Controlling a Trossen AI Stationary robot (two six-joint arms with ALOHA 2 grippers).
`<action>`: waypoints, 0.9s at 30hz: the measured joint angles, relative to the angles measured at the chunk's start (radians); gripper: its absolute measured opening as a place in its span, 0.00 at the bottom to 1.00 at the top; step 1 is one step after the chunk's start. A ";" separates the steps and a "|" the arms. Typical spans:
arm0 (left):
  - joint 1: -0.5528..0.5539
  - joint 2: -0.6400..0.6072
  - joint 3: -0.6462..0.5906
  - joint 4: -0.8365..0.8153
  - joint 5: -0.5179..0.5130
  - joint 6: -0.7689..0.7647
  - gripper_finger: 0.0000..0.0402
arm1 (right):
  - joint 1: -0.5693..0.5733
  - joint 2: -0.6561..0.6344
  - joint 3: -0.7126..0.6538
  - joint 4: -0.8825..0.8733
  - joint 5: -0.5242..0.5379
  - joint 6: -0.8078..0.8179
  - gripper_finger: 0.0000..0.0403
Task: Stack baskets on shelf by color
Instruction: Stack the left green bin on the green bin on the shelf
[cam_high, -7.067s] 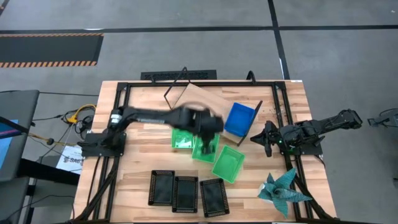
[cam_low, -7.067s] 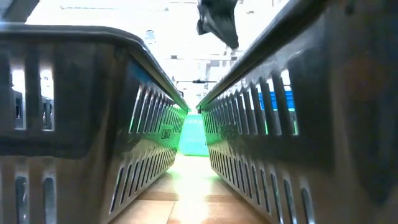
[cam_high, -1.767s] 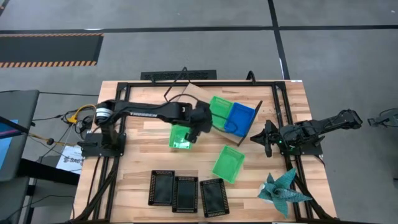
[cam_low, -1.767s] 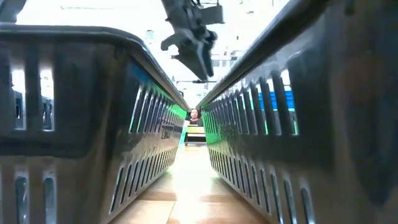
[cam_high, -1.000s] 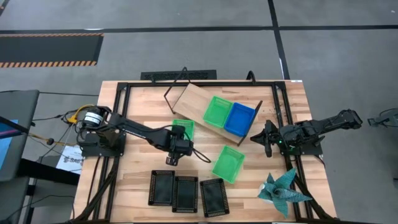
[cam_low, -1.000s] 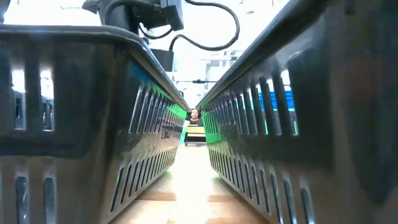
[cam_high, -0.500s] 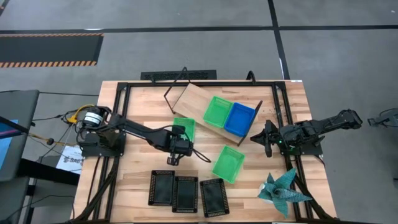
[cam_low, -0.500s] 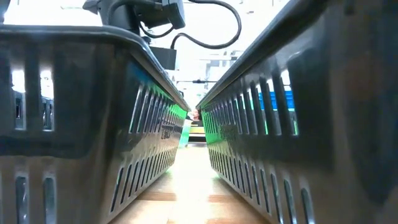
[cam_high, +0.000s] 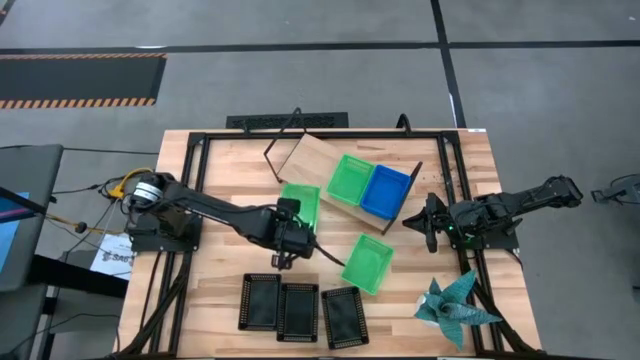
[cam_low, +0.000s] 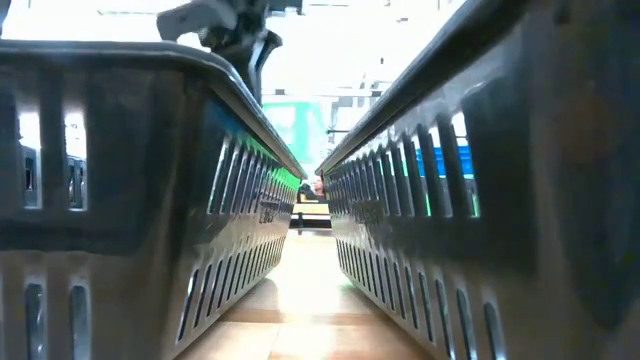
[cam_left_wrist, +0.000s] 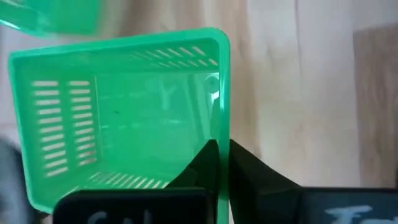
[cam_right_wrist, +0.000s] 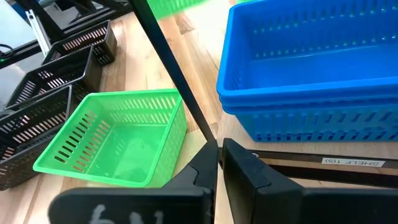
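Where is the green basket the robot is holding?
In the high view, the green basket sits mid-table in the left gripper, just left of the shelf, above the black baskets.

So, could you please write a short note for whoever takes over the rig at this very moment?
Left gripper: shut on the wall of a bright green perforated plastic basket, just in front of the shelf.
Right gripper: shut on nothing, waiting at the table's right side.
Light wooden shelf board with black wire end frames: one green basket sits on it beside the stacked blue baskets.
Done: blue stack on the shelf, first green placed.
Left: stack the held green basket, then the last green one lying on the table, then the three black mesh baskets in a row at the table's front.
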 joint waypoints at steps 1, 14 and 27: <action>-0.005 0.000 0.031 -0.022 -0.032 0.011 0.00 | 0.000 0.000 0.000 0.000 0.000 0.000 0.13; 0.127 0.007 0.166 0.360 -0.258 0.582 0.00 | 0.000 0.000 0.000 -0.003 0.001 -0.002 0.13; 0.275 0.009 0.127 0.479 0.100 0.737 0.00 | 0.000 0.000 0.000 -0.003 0.001 0.000 0.13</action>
